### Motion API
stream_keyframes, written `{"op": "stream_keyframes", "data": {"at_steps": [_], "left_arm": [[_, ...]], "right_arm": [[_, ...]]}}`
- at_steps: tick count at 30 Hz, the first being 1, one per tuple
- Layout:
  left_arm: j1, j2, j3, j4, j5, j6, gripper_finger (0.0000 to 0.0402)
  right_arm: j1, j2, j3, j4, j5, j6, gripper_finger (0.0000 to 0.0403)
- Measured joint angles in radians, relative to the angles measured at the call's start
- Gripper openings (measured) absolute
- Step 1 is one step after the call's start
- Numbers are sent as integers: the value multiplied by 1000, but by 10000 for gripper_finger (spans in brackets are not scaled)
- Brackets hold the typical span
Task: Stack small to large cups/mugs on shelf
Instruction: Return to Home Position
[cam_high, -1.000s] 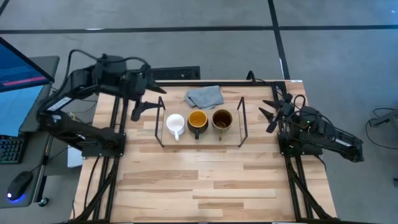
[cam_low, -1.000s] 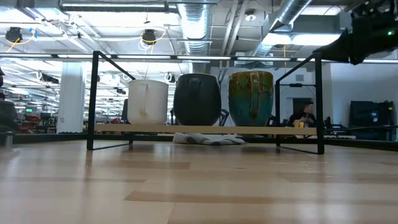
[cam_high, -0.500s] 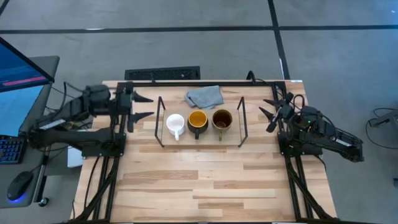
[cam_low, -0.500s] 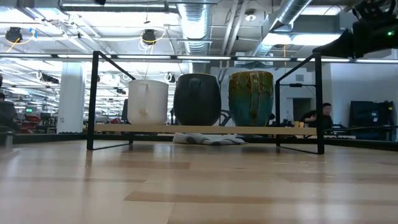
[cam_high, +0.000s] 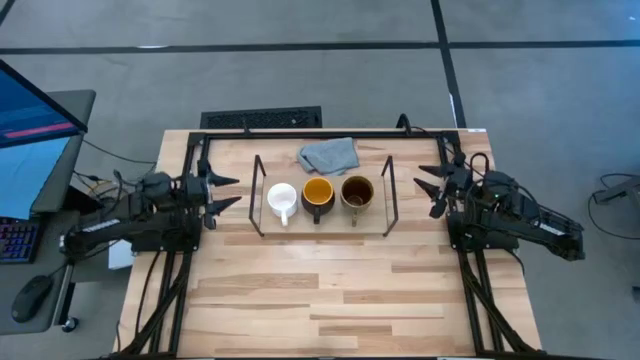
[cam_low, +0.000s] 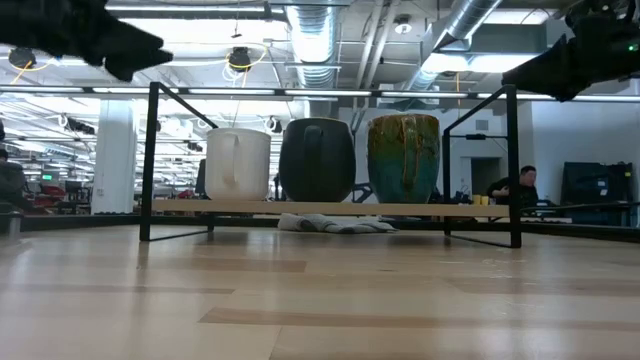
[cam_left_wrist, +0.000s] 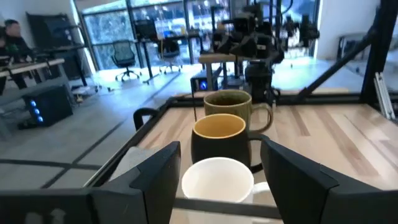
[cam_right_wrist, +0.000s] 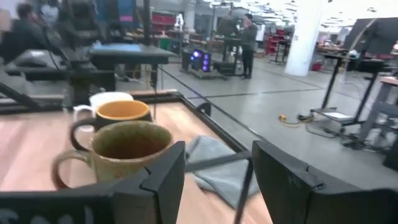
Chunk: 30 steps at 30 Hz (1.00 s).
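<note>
Three mugs stand in a row on the shelf's wooden base (cam_low: 330, 208), between its black wire end frames (cam_high: 259, 195). From left to right they are a small white mug (cam_high: 281, 199), a dark mug with an orange inside (cam_high: 317, 193) and a brown mug (cam_high: 357, 192). My left gripper (cam_high: 238, 190) hangs open and level off the shelf's left end, pointing at the mugs. It also shows in the low view (cam_low: 130, 45) and the left wrist view (cam_left_wrist: 221, 149). My right gripper (cam_high: 425, 192) waits open off the shelf's right end, pointing at the row (cam_right_wrist: 219, 149).
A crumpled grey cloth (cam_high: 328, 155) lies on the table behind the shelf. A black metal frame (cam_high: 300, 133) edges the table's far and side borders. Bare wood (cam_high: 330, 290) stretches from the shelf to the near edge. A monitor and keyboard (cam_high: 20, 130) stand off the table's left.
My left arm has folded down and drawn back toward the table's left edge. Its gripper has sunk from high over the shelf's left end and tipped level, staying open. The mugs and my right gripper have kept still.
</note>
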Motion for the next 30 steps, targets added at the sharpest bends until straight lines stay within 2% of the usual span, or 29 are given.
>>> {"op": "stream_keyframes", "data": {"at_steps": [5, 10, 20, 23, 30], "left_arm": [[0, -144, -113, 29, -21, -25, 215], [0, -112, -157, 83, -40, -55, 215], [0, -139, -248, 269, -43, -61, 215], [0, -139, -274, 278, -47, -84, 215], [0, -139, -316, 310, -162, -127, 215]], "right_arm": [[0, 0, -26, 52, -14, 25, 210], [1, 0, -104, 225, -60, -18, 210], [0, 0, -201, 319, -65, 18, 210], [0, 0, -232, 366, -64, 29, 210], [0, 0, -250, 385, -64, 49, 210]]}}
